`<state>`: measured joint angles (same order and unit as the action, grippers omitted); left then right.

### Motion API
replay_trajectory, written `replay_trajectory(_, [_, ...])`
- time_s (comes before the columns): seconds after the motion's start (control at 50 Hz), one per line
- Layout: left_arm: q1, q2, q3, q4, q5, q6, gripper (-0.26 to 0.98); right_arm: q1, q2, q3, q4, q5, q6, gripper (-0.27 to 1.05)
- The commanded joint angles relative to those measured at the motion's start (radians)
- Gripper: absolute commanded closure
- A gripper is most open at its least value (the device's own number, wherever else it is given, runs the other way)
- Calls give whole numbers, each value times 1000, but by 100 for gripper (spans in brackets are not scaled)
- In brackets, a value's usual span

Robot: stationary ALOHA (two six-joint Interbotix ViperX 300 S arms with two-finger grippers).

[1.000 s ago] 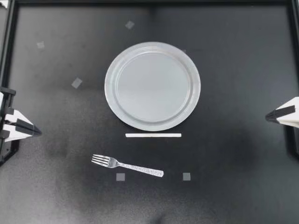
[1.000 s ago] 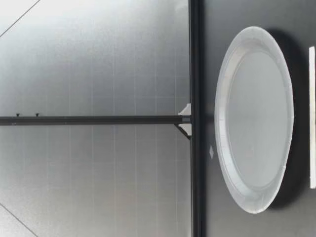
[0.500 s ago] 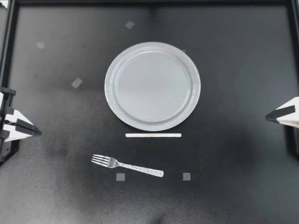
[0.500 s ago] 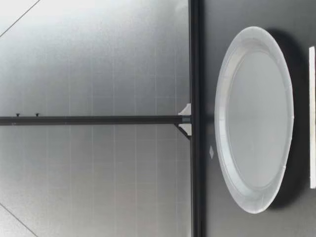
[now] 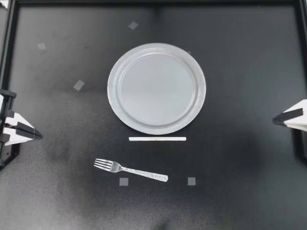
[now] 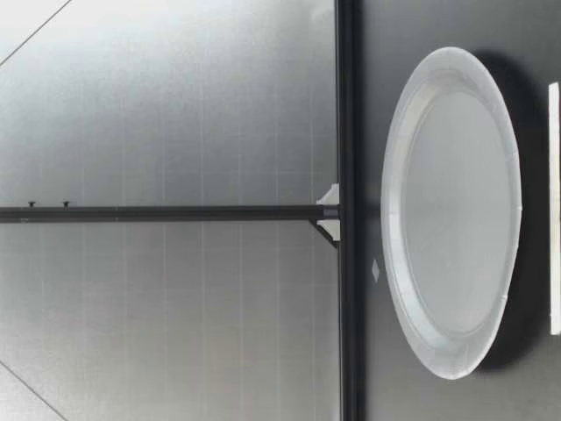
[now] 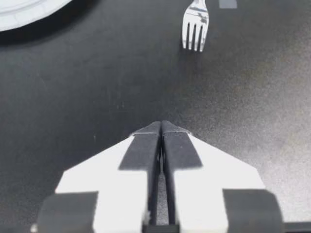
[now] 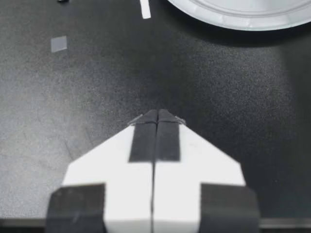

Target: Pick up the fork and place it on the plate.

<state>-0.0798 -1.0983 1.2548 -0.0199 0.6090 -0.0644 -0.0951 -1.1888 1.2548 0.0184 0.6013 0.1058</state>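
A silver fork (image 5: 130,170) lies flat on the black table, tines toward my left arm, in front of a white strip (image 5: 157,139). The grey plate (image 5: 156,88) sits empty at the table's middle; the low view shows its rim (image 6: 396,202) and nothing on it. My left gripper (image 5: 37,135) rests at the table's left edge, shut and holding nothing. Its wrist view has the gripper (image 7: 161,127) pointing at the fork's tines (image 7: 195,30), well ahead. My right gripper (image 5: 276,119) is at the right edge, shut and empty; from its wrist view the gripper (image 8: 156,115) faces the plate's rim (image 8: 243,19).
Small grey tape squares (image 5: 123,181) (image 5: 191,181) lie just in front of the fork, others (image 5: 78,85) (image 5: 133,25) toward the back left. A black frame (image 5: 8,48) borders the table. The low view shows the frame's rail (image 6: 346,132) behind the plate.
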Motion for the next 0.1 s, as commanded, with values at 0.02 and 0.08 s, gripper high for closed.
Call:
replay_trajectory(0.02, [2,5,-14,2,-8,2,69,-3,9,-15,2,-9,2,85])
replay_trajectory(0.08, [2,5,-14,2,-8,2,69,-5,9,-15,2,-8,2,85])
